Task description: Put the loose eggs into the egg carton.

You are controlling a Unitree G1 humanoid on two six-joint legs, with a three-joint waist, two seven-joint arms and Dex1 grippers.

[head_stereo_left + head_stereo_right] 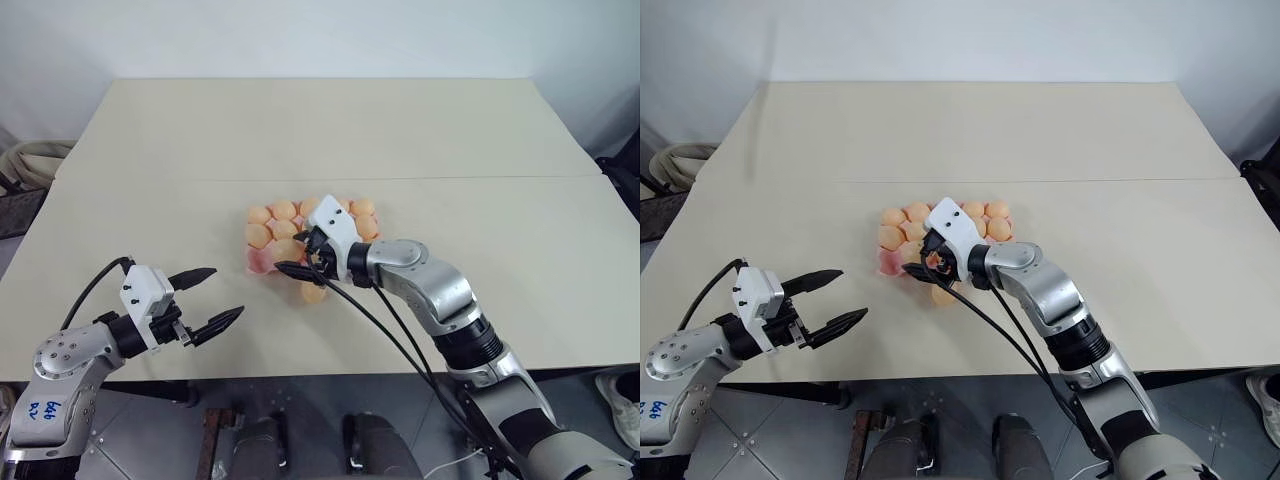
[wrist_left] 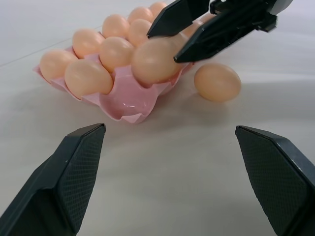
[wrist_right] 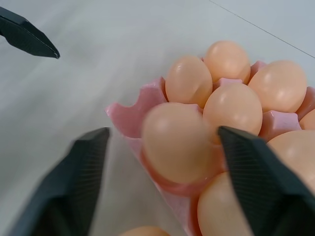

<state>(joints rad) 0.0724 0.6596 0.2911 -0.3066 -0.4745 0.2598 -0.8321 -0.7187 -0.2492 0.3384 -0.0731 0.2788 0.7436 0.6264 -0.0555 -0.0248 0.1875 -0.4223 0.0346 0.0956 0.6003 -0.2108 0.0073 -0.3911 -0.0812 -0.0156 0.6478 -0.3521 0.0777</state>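
Our right gripper (image 1: 298,254), fingers apart, has an egg (image 2: 155,60) between them over the pink egg carton (image 2: 129,102) on the desk (image 1: 300,130). We should withdraw straight upward. One loose egg (image 2: 217,82) lies beside the carton; the left gripper (image 1: 212,297) waits open.

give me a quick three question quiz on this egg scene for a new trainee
1. True or false: an egg lies on the table beside the carton.
2. The right gripper is: A) shut on an egg, B) open over the carton, C) resting on the bare table.
3. How many empty cups show at the carton's near corner in the left wrist view?

Key: 1 true. 2 B. 3 one.
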